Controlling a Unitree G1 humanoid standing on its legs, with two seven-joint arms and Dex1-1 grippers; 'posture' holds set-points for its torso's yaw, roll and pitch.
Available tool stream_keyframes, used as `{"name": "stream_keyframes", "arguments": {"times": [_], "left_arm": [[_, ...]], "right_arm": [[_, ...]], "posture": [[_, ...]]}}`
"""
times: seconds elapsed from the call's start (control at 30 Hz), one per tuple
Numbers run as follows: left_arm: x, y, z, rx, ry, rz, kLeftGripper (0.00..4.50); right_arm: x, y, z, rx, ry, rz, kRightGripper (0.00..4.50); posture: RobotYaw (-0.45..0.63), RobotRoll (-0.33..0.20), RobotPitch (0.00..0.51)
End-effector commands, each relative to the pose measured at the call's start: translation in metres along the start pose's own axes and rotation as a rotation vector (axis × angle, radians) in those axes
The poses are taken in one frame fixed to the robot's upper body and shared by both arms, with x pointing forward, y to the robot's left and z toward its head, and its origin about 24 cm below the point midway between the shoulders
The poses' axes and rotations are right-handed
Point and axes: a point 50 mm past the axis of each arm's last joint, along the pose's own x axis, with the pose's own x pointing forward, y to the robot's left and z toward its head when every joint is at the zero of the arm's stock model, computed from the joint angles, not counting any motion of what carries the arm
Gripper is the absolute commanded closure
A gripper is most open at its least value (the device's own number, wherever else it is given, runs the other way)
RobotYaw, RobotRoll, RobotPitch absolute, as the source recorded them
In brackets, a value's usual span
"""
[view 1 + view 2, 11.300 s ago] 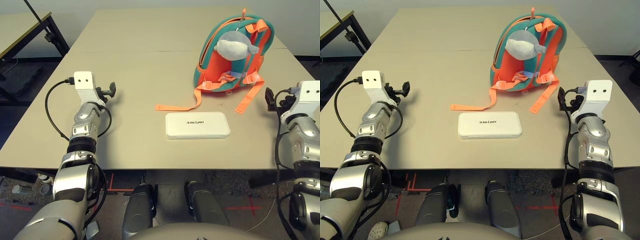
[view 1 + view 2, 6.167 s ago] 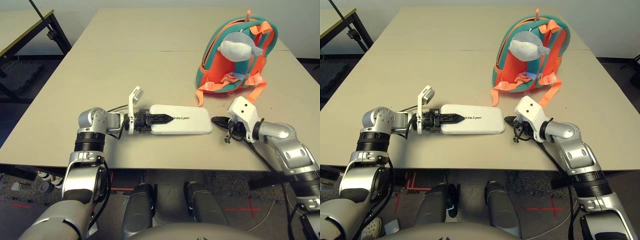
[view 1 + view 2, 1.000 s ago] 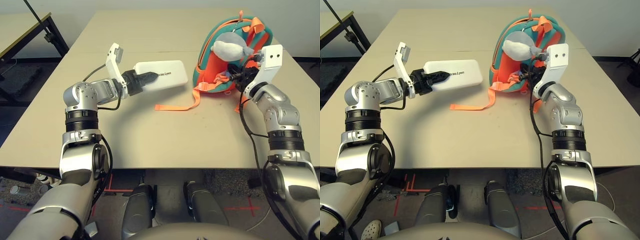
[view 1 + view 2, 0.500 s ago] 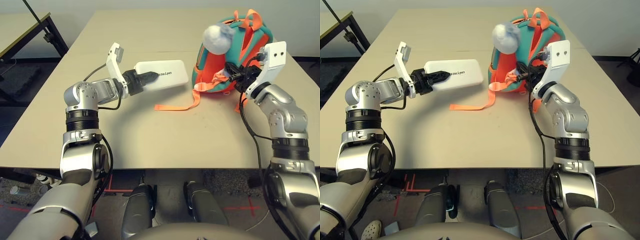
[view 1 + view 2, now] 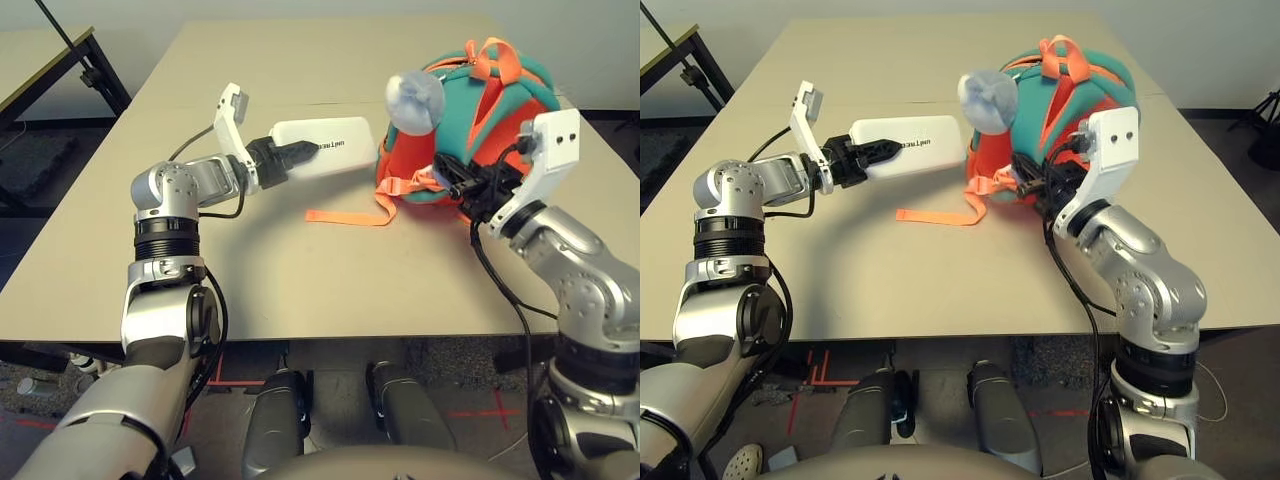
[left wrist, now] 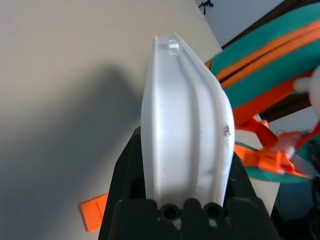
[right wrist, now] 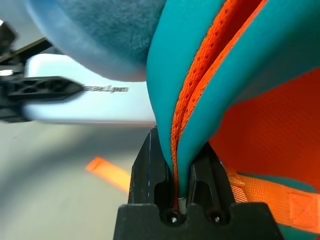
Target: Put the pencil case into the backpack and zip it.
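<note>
1. Now the backpack (image 5: 470, 130) sits nearer the robot than a second ago, tipped so its teal back bulges upward; the right gripper (image 5: 1032, 186) has drawn it in by the edge it pinches.
2. The grey plush toy (image 5: 413, 98), already up at the bag's top left a second ago, is now at the bag's left shoulder. Likely swung by the pull.
3. Right gripper: fingers (image 7: 150, 170) clamped on a teal-and-orange fold of the backpack, fabric wedged between the two. Its forearm is bent back toward the body, with the gripper pointing about level and toward the left gripper.
4. Left gripper (image 5: 290, 155): clamped on one short end of the pencil case (image 5: 325, 160), which juts out past the fingertips toward the bag, lifted off the table (image 5: 300, 260). This arm has held its place over the last second, elbow bent, forearm raised.
5. The case's far end lies just beside the bag's near flank, not yet inside. From the left wrist, the orange zipper line runs just past the case's tip; whether the zip is open I cannot tell.
6. Judgement: the pull reads as presenting or spreading the bag's mouth toward the waiting case. Insertion and zipping remain.
7. A loose orange strap (image 5: 345, 216) trails on the table under the gap between case and bag.
</note>
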Motion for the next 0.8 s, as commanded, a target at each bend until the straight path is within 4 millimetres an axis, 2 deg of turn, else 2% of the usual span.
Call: {"name": "stream_keyframes", "arguments": {"times": [0.03, 0.23, 0.43, 0.6, 0.73, 0.8], "left_arm": [[0.005, -0.008, 0.006, 0.026, -0.006, -0.040, 3.28], [0.009, -0.008, 0.005, 0.030, 0.010, -0.049, 3.28], [0.011, -0.007, 0.006, 0.036, 0.020, -0.052, 3.28], [0.011, -0.008, 0.009, 0.053, 0.021, -0.052, 3.28], [0.007, -0.010, 0.018, 0.098, 0.006, -0.045, 3.28], [0.001, -0.010, 0.028, 0.145, -0.021, -0.040, 3.28]], "right_arm": [[-0.007, 0.021, 0.008, -0.004, -0.021, 0.134, 4.34], [-0.013, 0.030, 0.015, 0.004, -0.018, 0.203, 4.34], [-0.025, 0.039, 0.001, 0.043, 0.083, 0.301, 4.34], [-0.023, 0.022, -0.032, 0.009, 0.186, 0.166, 4.34], [-0.013, 0.008, -0.040, -0.018, 0.159, 0.073, 4.34], [-0.006, 0.002, -0.040, -0.037, 0.139, 0.042, 4.34]], "posture": [[-0.26, 0.000, 0.119], [-0.28, 0.000, 0.125], [-0.29, 0.000, 0.128], [-0.27, 0.000, 0.119], [-0.26, 0.000, 0.114], [-0.25, 0.000, 0.111]]}}
